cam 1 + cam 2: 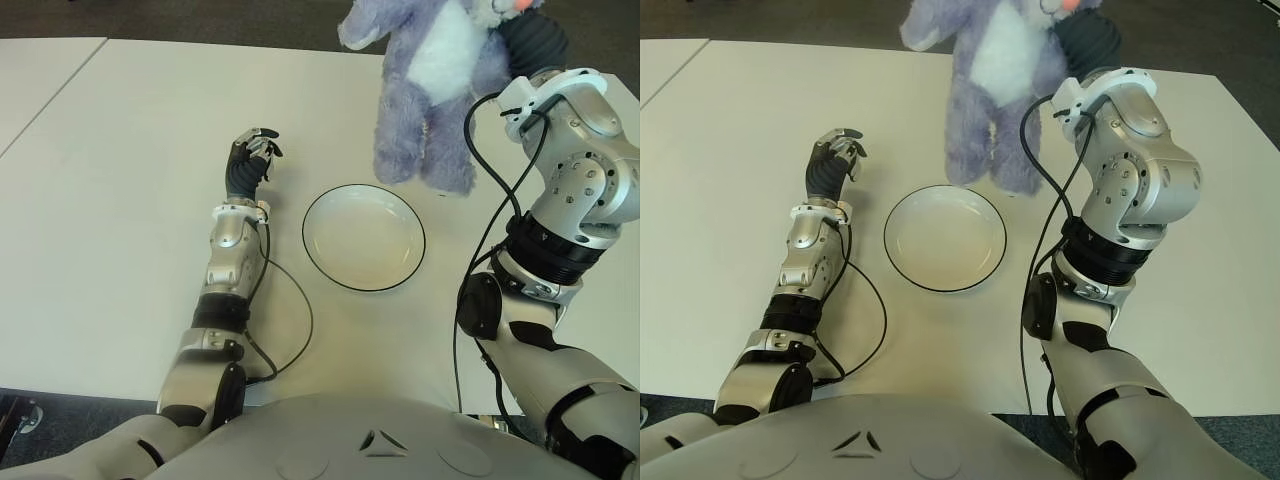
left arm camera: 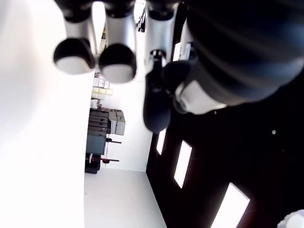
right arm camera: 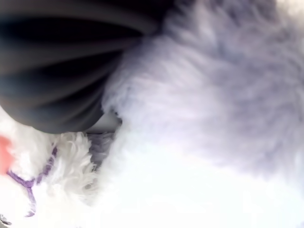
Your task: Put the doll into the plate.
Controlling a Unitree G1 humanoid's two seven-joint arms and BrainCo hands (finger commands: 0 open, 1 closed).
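Note:
A purple plush doll [image 1: 432, 90] with a white belly hangs upright above the table, its feet just beyond the far rim of the plate. My right hand [image 1: 530, 40] is shut on it near its head at the top right. Up close in the right wrist view, purple and white fur [image 3: 204, 118] fills the frame next to the black palm. The white plate [image 1: 364, 237] with a dark rim sits on the table, empty, at the centre. My left hand [image 1: 252, 160] shows to the left of the plate, fingers curled and holding nothing.
The white table [image 1: 120, 200] spreads wide to the left, and a seam to a second table [image 1: 50, 85] runs at the far left. Black cables [image 1: 290, 310] loop along both forearms near the front edge.

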